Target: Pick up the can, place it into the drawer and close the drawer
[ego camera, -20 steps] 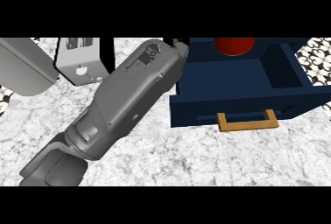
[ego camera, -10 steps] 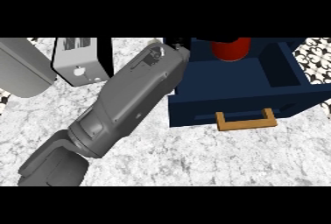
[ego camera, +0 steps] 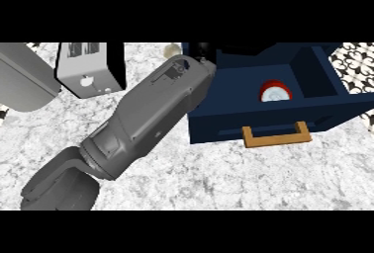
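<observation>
Head view: red cylindrical can [ego camera: 275,92], silver-topped, lies inside the open navy box-shaped drawer [ego camera: 321,106] with tan handle [ego camera: 276,135]. Hand state cannot be determined; it is hidden. Marbled grey surface [ego camera: 241,178].

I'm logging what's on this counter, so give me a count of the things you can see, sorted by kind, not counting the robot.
Drawer units: 1, the dark blue drawer, open, with a tan handle
Cans: 1, the red can, inside the drawer
Grey box-shaped things: 2, the grey box with slots and the plain grey block
Beige round things: 1, the small one behind the arm
Total: 5
</observation>
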You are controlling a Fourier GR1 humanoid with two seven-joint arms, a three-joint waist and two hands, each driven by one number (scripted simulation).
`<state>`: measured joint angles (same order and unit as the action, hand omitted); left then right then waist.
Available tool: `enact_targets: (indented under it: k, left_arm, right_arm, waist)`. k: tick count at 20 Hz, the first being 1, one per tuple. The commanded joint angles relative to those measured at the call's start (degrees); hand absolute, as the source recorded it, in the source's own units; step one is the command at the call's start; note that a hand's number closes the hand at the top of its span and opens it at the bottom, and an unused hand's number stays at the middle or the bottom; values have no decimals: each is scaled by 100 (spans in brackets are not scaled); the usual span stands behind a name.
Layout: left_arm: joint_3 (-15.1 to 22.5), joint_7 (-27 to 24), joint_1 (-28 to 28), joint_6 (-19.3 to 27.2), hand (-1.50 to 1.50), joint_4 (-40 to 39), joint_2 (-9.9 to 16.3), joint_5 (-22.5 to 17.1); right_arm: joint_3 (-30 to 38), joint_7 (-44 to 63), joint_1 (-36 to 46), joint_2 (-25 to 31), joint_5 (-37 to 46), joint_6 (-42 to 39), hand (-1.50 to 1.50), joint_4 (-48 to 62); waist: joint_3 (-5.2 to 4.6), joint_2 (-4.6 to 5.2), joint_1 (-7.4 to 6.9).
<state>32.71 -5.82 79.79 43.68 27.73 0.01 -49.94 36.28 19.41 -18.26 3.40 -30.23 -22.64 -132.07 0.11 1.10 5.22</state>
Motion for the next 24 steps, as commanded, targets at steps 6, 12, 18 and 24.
enact_targets:
  k: [6, 12, 18, 24]
  left_arm:
    - [245, -414, -62, 204, -150, -90, -1, -443]
    - [97, -611, 12, 9, -150, -174, -1, -616]
    - [213, -1153, -258, 40, -150, 136, -1, -898]
    - [68, -1199, 98, -5, -150, 38, -1, -949]
  right_arm:
    - [-23, -60, 106, 13, 115, -70, -150, 81]
    - [281, -729, 308, 235, 749, -319, -150, -112]
    - [127, -1218, 352, 353, 1222, -750, -150, -510]
    - [-662, -1590, 902, 218, 3092, -661, -150, -650]
  waist:
    - [1, 18, 14]
    - [-1, 5, -88]
    - [-1, -2, -21]
    - [-6, -9, -330]
